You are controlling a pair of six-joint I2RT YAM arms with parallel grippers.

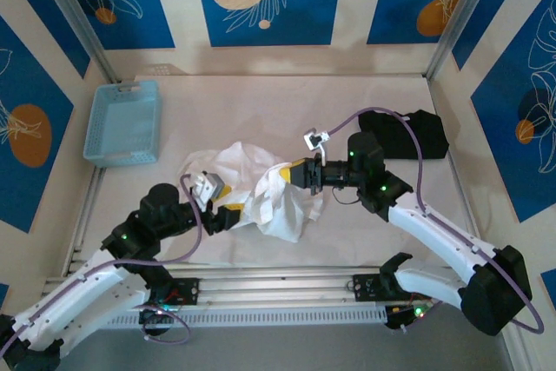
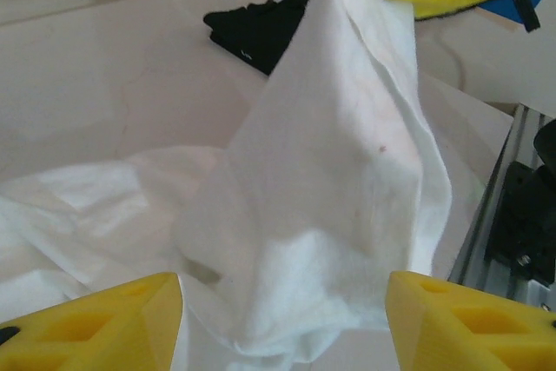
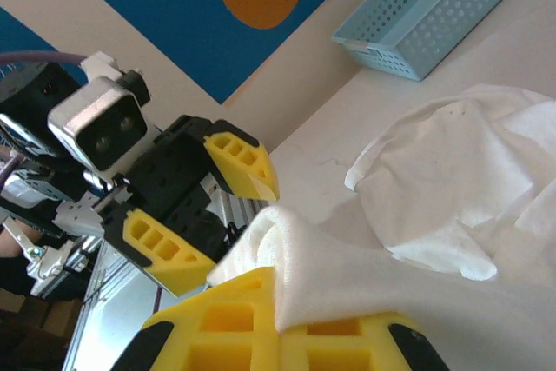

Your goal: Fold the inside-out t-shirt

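inside-out t-shirt [image 1: 252, 167] lies crumpled at the middle of the table [image 1: 261, 110], between both arms. right gripper [image 1: 291, 175] is clamped on a raised fold of it; left gripper [image 1: 233, 208] stands wide and empty, facing the hanging cloth. as i judge it, the left should take 1 layer low on the drape's edge, then both should spread it flat.

The white t-shirt [image 1: 252, 184] is thin, soft and badly crumpled. One fold of it is pinched tight in the right claw [image 1: 300, 174] and lifted, hanging from it in a creased, draped peak. The rest pools low on the worktop [image 1: 261, 102], spreading from that claw toward the left claw [image 1: 228, 213], whose fingers stand apart around the hanging cloth's lower edge without gripping it.
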